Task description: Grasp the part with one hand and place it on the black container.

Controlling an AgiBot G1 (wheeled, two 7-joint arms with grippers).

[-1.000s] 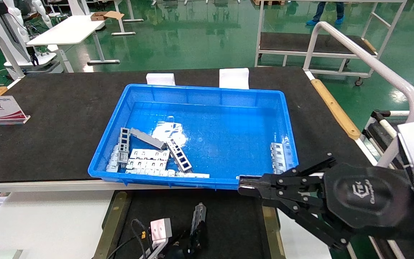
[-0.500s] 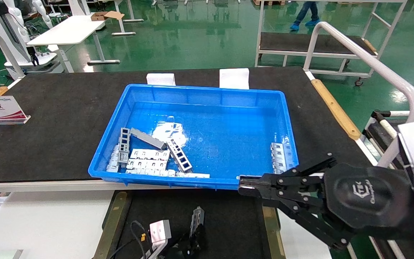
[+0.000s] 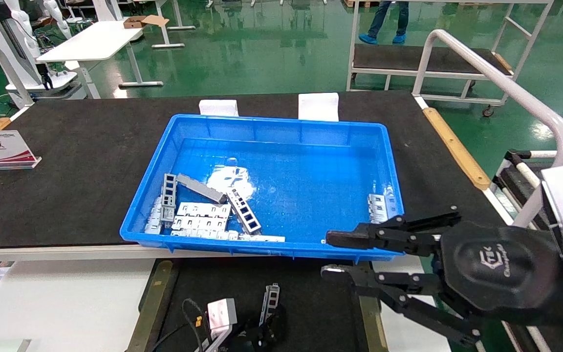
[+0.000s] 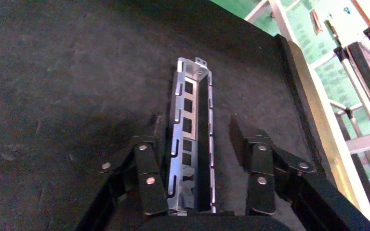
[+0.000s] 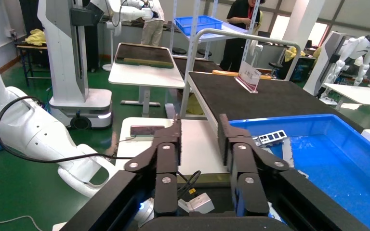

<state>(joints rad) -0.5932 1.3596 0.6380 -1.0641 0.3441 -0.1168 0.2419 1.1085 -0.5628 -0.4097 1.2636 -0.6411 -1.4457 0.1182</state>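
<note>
Large black tabletop mat [image 3: 66, 161] and blue bin [image 3: 281, 128] noted beyond both grippers; several further metal pieces [image 3: 203, 210] lying in the bin's near-left corner. Black container [image 3: 311, 303] located directly beneath the left gripper [image 4: 204, 159], brass strip [image 3: 149, 303] along its side. Right gripper [image 3: 335, 255] hovering at the bin's near right rim, fingers parted, holding nothing. Left gripper low over the container, jaws spread; part [image 4: 192, 139] lying lengthwise between the fingers, close against one finger [image 4: 149, 183], apart from the other. Part resting on the container surface, released.
</note>
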